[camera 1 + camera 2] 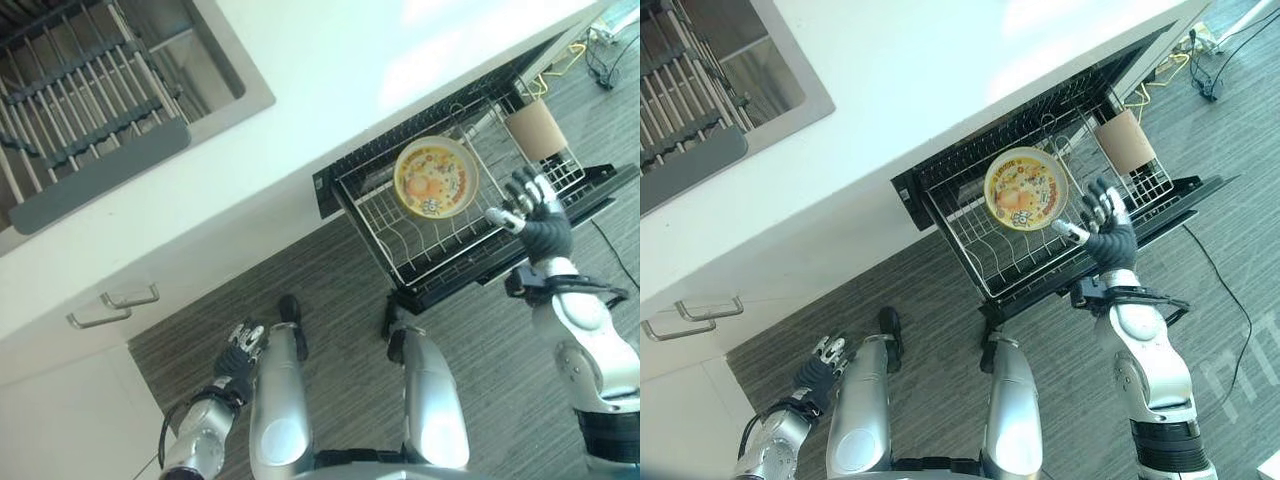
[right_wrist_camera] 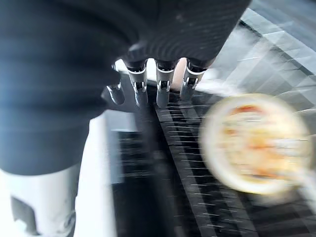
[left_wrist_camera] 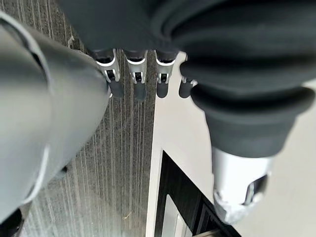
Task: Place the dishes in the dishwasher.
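Above the front edge of the pulled-out rack [image 1: 420, 250], the right hand [image 1: 530, 205] is held with its fingers [image 2: 160, 86] spread and straight, nothing gripped in them. Just beside the hand, toward the counter, a yellow plate [image 1: 435, 178] is seen lying in the rack, its patterned face turned up toward the camera; hand and plate are apart, with bare wire between them. The rack is a wire basket drawn out of the dishwasher [image 1: 940, 185] over the lowered door [image 1: 1185, 200]. Apart from the plate, a brown cup [image 1: 537, 128] is held in the rack's far corner, well apart from the plate on the side away from the sink. The rest of the wire tines are bare.

Over the dishwasher runs a white counter [image 1: 330, 70]. Set into it at the robot's left is a steel sink [image 1: 215, 60], and across the sink a grey drying rack [image 1: 80, 110] of dark bars is laid; nothing can be made out on it. Below the counter, left of the dishwasher, a white drawer front with two metal handles [image 1: 112, 308] is seen.

The left hand [image 1: 243, 348] hangs low at the robot's side above the grey wood-grain floor [image 1: 340, 300], well apart from the dishwasher. In its wrist view the fingers [image 3: 136, 79] are seen straight and relaxed, holding nothing, with the floor and the cabinet base past them.
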